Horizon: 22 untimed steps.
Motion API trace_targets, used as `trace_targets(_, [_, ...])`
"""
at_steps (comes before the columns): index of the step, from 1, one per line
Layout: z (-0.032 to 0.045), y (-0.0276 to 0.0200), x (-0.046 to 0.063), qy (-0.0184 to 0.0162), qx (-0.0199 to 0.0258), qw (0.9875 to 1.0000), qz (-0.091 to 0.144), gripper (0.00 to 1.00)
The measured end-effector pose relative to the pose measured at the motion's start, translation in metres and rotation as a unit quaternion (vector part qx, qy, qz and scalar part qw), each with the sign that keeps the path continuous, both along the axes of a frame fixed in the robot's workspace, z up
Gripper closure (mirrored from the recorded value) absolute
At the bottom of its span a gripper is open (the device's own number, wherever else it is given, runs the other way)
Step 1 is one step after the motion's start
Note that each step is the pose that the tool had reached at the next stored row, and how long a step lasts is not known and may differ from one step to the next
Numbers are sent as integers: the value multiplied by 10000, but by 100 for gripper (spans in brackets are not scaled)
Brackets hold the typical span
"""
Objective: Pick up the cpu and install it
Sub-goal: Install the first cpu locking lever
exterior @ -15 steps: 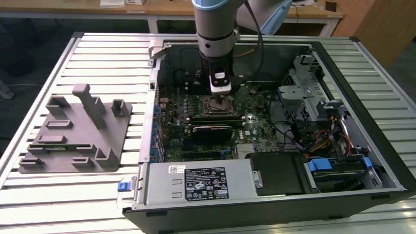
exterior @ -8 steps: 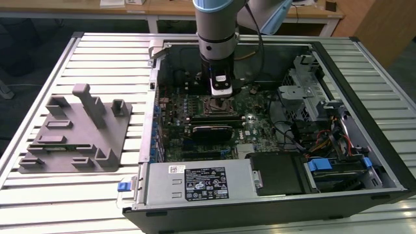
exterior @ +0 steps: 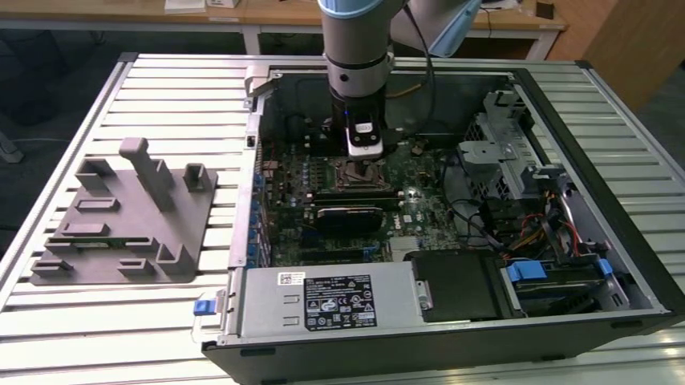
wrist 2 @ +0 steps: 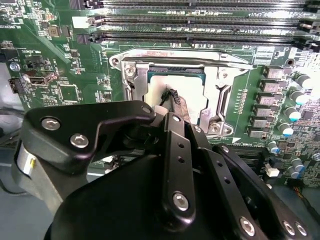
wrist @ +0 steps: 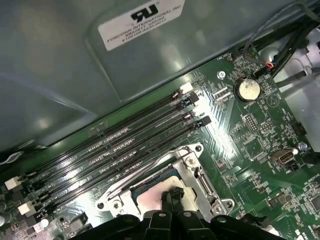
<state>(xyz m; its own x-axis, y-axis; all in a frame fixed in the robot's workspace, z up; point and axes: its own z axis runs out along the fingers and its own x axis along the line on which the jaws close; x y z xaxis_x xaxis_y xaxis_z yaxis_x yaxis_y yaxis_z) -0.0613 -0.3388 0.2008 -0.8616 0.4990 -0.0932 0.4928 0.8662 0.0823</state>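
The arm stands straight down into the open computer case point(exterior: 450, 200) on the slatted bench point(exterior: 160, 88), with the gripper point(wrist 2: 172, 97) lowered right over the processor socket point(wrist 2: 175, 90) on the green motherboard point(wrist 2: 65, 60). In both wrist views the black fingertips point(wrist: 172, 196) are drawn close together and their tips sit on the pale silver top of the cpu point(wrist 2: 192, 92), which lies flat inside the metal socket frame, between the frame's side rails. The tips pinch nothing; they look pressed nearly together and resting on the chip's face, not around its edges.

The memory slots point(wrist: 130, 135) run just beside the socket, and the grey plastic tray point(exterior: 123, 220) with its upright blocks sits well apart on the bench, at the exterior view's left.

As for handling, I'd judge the cpu light, rigid and smooth on top (slippery for bare metal tips), with a delicate underside. The safe hold looks to be by two opposite edges of the darker rim, kept level, since any tilt in the socket risks damage.
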Motion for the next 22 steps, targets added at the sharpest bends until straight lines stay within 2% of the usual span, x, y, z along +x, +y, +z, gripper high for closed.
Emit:
trace_targets(9, [100, 0, 0, -1, -25, 10000, 82, 89])
trace_targets(14, [151, 1, 0, -1, -51, 9997, 243, 89])
trace_targets(17, [157, 0, 0, -1, -94, 9992, 394, 89])
trace_targets(22, [158, 0, 0, 1, -227, 9975, 676, 89])
